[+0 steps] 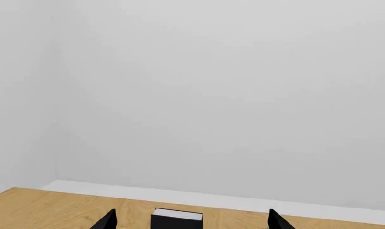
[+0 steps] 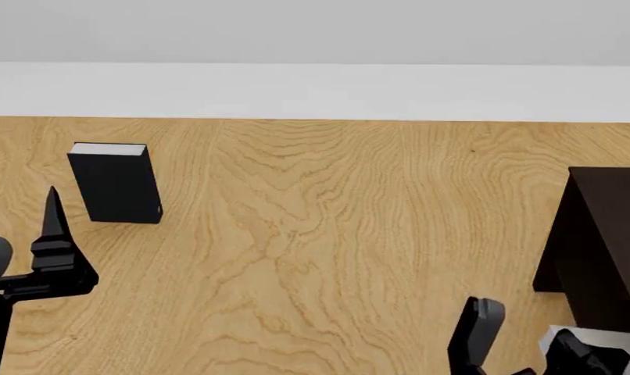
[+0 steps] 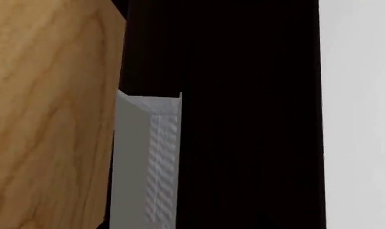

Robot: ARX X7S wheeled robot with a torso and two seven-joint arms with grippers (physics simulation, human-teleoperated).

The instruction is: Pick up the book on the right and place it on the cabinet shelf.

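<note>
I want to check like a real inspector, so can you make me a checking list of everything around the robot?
Surface: wooden surface, bare grain across the middle.
Job's things: light grey book close against the dark cabinet on the robot's right; whether it rests on a shelf cannot be told.
Clutter: black book standing upright, far left.
Grippers: left end effector open, facing the black book, not touching it. Right end effector low beside the cabinet, the grey book's pale edge showing behind one finger; grip cannot be told.
Cables: nothing seen.
Surroundings: plain white wall with a pale baseboard.
</note>
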